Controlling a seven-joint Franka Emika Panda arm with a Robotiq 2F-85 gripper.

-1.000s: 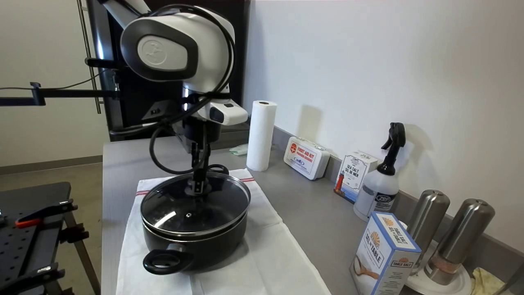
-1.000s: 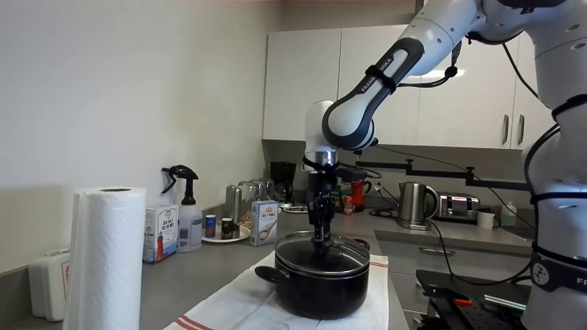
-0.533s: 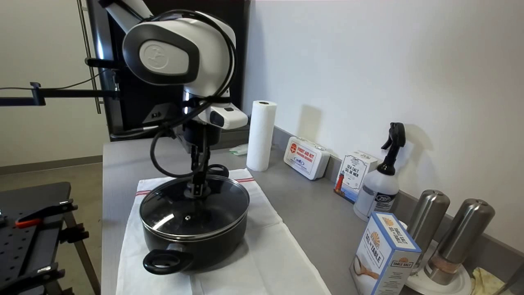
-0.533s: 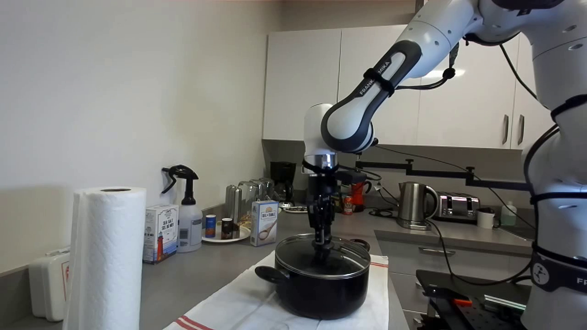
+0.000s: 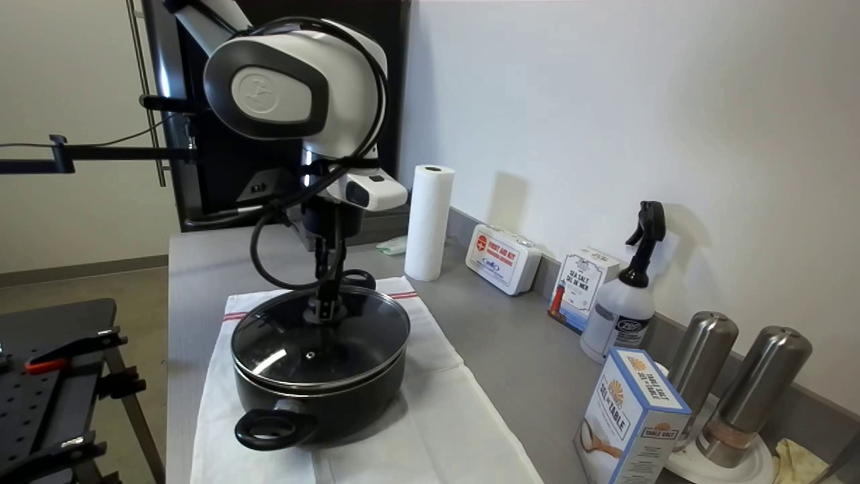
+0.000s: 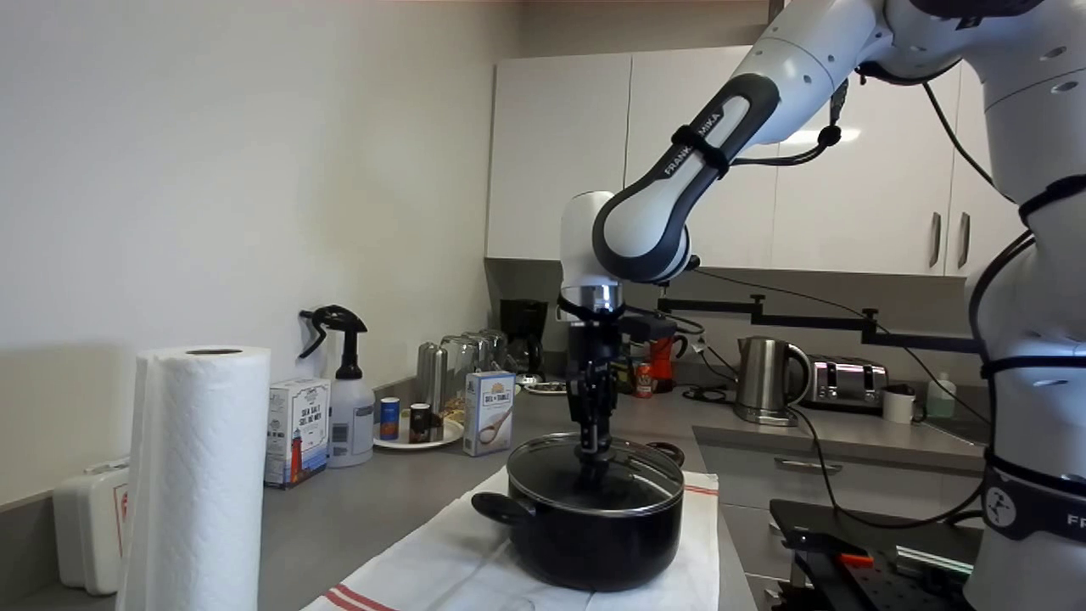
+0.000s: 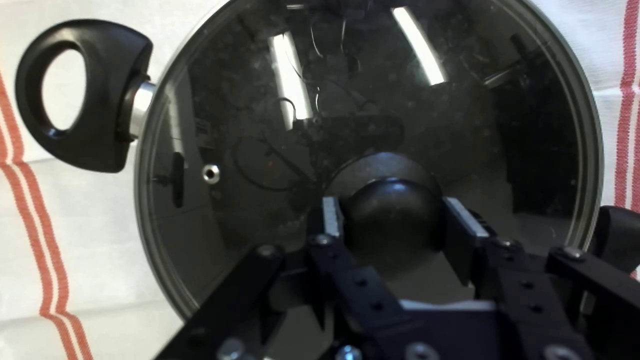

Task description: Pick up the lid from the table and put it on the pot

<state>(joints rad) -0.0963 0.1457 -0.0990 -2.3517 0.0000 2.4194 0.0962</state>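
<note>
I judge this the seating step: gripper [image 7: 395,222] pinching the lid [image 5: 336,351] by its knob [image 7: 395,202] atop the pot [image 6: 598,550]; settle, then release

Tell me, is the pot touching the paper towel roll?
Apart. In both exterior views, grey countertop and white cloth show between the pot and the paper towel roll.

The glass lid [image 7: 370,130] looks near-black, with a silvery rim [image 7: 142,200] and black knob [image 7: 395,205]. The pot [image 6: 594,543] is black too. The dish towel [image 5: 430,423] is white with paired red stripes, the surface [image 5: 484,329] plain grey. The tool [image 7: 394,217] is black with pale grey pads [image 7: 331,217]. The first-aid kit [image 5: 500,259] is white with red lettering; the spray bottle [image 5: 615,306] is white with a black trigger [image 5: 649,225].
</note>
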